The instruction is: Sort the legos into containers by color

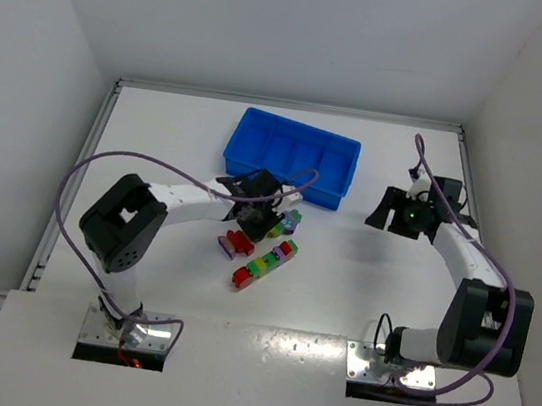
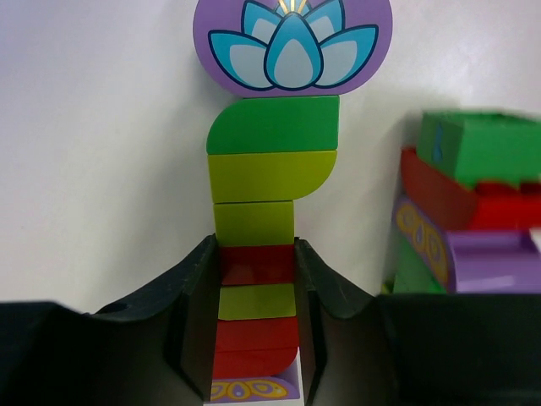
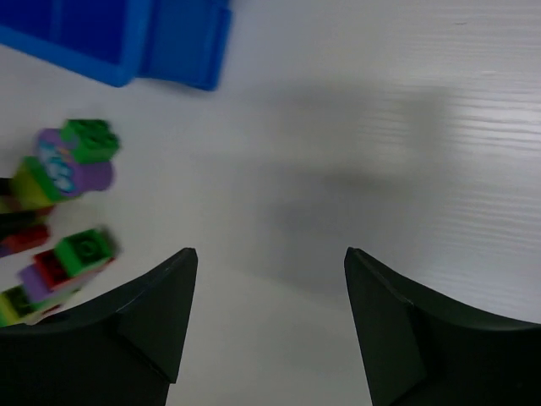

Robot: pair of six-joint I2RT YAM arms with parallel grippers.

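Grips a brick strip [image 2: 272, 161] w/ left gripper [image 2: 254, 283], just in front of the blue tray [image 1: 283, 187], near the middle of its front wall. Clenches fingers [image 2: 190, 288] on both long sides of the strip, at its red/yellow-green end. Lies flat on white table [image 1: 338, 303]. Runs, outward from the fingers: red, yellow-green x2, green, then a round purple disc [image 2: 292, 42] w/ blue lotus print at the far end. From above, partly hidden under the gripper; the purple/green tip, some yellow-green and the red/purple other end show.

Further out from tray front: second multicolour strip [image 1: 265, 261], slanted. In left wrist cam shows as green on red on purple [image 2: 473, 194], close beside the held strip; touching or not, can't tell. Red & purple bits [image 1: 235, 245] just left of it belong to the held strip.

Holds right gripper [image 1: 388, 211] off tray's right end, apart from it, over bare table. Fingers [image 3: 152, 313] released, wide gap, nothing btwn. Right wrist cam: tray corner [image 3: 127, 34] top left, both strips blurred at left edge.
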